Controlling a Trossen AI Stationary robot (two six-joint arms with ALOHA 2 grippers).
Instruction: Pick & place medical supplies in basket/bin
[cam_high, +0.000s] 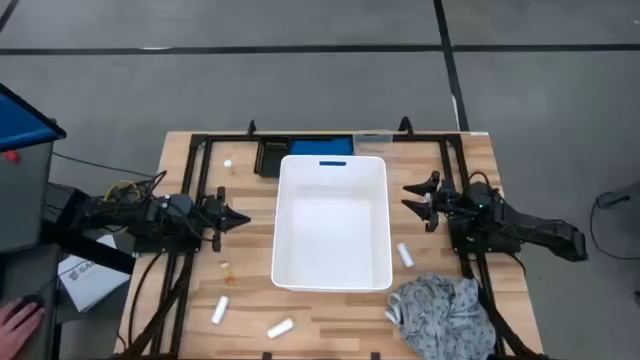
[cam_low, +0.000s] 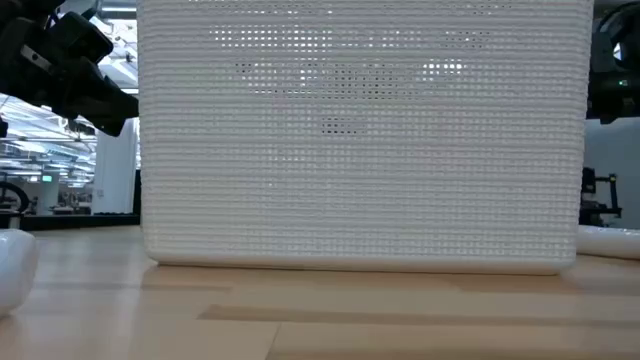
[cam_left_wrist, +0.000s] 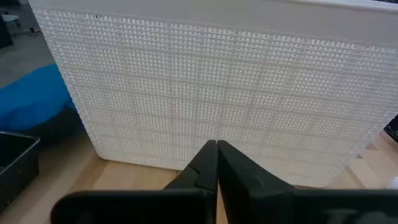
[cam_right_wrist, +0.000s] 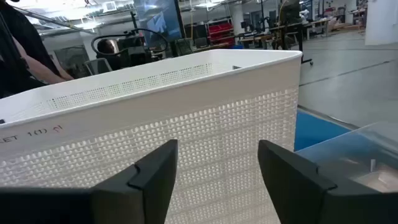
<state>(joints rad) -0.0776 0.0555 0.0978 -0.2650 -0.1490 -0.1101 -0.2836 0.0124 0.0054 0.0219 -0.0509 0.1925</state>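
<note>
White tub (cam_high: 332, 222) sits mid-table, nothing visible inside it. I see grey speckled fabric (cam_high: 440, 310) heaped by its near right corner, with white rolls (cam_high: 280, 327) scattered on the wood around it. Left gripper (cam_high: 238, 218) hangs beside the tub's left wall, fingers pressed together (empty). Right gripper (cam_high: 412, 195) is partly open, empty, at the right wall.

Low view: white tub (cam_low: 360, 135) fills frame, hides table behind; grey fabric (cam_high: 442, 316) out of view.

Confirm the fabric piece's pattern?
Grey fabric piece with fine dark speckles; shows best in the high view.
</note>
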